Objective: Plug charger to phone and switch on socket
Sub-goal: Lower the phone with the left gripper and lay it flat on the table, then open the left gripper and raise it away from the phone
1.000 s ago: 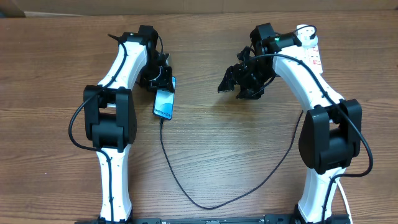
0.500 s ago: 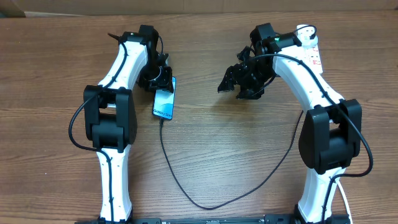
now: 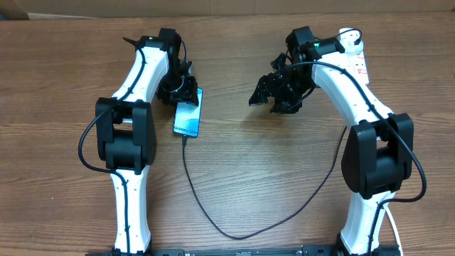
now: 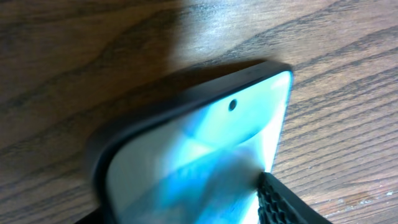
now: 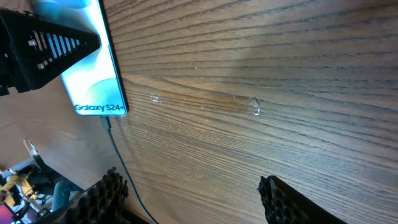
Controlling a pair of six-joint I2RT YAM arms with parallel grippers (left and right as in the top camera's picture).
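The phone [image 3: 189, 118] lies flat on the wood, its teal screen lit, dark text at the near end. In the left wrist view its screen [image 4: 199, 149] fills the lower middle of the frame. My left gripper [image 3: 183, 91] straddles the phone's far end, open, with one ribbed pad [image 4: 285, 204] just off its edge. The charger's black cable [image 3: 213, 220] runs from the phone's near end in a loop to the white adapter [image 3: 347, 35] on the socket [image 3: 359, 60]. My right gripper [image 3: 274, 98] hangs open and empty, between phone and socket. Its view shows the phone [image 5: 93, 68] and the cable [image 5: 118, 149].
The right arm covers part of the power strip at the back right. A cardboard edge [image 3: 213, 6] runs along the table's far side. Both arm bases stand at the near edge, the cable loop lying between them.
The left jaws have widened and the phone has settled from a tilt to lying flat, shifting slightly toward me. The right arm has not moved.
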